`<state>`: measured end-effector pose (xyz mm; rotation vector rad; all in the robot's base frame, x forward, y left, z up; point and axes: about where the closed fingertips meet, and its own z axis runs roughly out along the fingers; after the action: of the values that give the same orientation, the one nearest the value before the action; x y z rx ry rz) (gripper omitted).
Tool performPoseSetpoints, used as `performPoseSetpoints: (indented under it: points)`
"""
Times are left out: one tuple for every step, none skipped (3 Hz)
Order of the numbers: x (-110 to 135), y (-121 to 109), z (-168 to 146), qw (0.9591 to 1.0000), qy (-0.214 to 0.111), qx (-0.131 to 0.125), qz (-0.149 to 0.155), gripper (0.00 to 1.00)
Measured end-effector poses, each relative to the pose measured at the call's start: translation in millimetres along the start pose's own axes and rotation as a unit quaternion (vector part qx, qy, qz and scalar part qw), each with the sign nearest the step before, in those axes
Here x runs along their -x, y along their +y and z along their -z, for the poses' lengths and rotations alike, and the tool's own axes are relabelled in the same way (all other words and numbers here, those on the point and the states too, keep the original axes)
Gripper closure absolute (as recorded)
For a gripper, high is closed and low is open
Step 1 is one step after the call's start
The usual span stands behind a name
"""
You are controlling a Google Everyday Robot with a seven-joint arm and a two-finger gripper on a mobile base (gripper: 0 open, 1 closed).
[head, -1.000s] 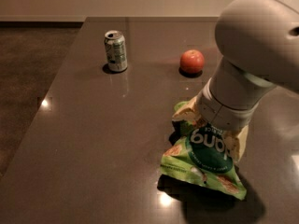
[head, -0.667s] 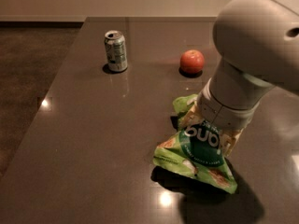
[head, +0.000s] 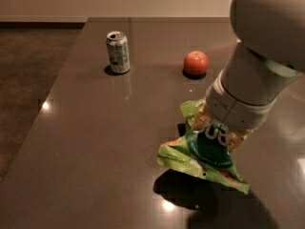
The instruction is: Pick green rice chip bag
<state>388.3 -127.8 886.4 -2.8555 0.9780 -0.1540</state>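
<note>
Camera view: the one view, looking down along a dark, glossy table from its near end.

My arm: the pale, rounded arm comes in from the upper right and reaches down toward the near right part of the table.

My gripper: my gripper sits at the end of that arm, over the near right of the table, with its tan fingers closed on the upper part of the bag, one on each side.

Green rice chip bag: the green rice chip bag hangs from my gripper, tilted, its lower end sloping toward the near right.

Bag's look: bright lime-green, crinkled foil with a dark green circle in the middle, white lettering partly covered by my gripper, and pale chip pictures along the lower edge.

Bag and table: a dark shadow lies on the table under the bag and most of the bag is clear of the surface. I cannot tell whether its near right corner touches.

Soda can: a pale green-and-silver soda can stands upright at the far left of the table, well apart from the bag.

Fruit: a round orange-red fruit rests at the far middle, to the right of the can and beyond my gripper.

Floor: dark floor shows to the left of the table.
</note>
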Motion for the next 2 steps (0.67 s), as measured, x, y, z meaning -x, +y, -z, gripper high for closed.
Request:
performPoseSetpoints:
  points:
    - [20.7,-4.5,27.7,0.9993,-0.030,-0.020,0.005,1.00]
    - [41.9,-12.9,56.1,0.9973,-0.062,-0.037,0.011,1.00]
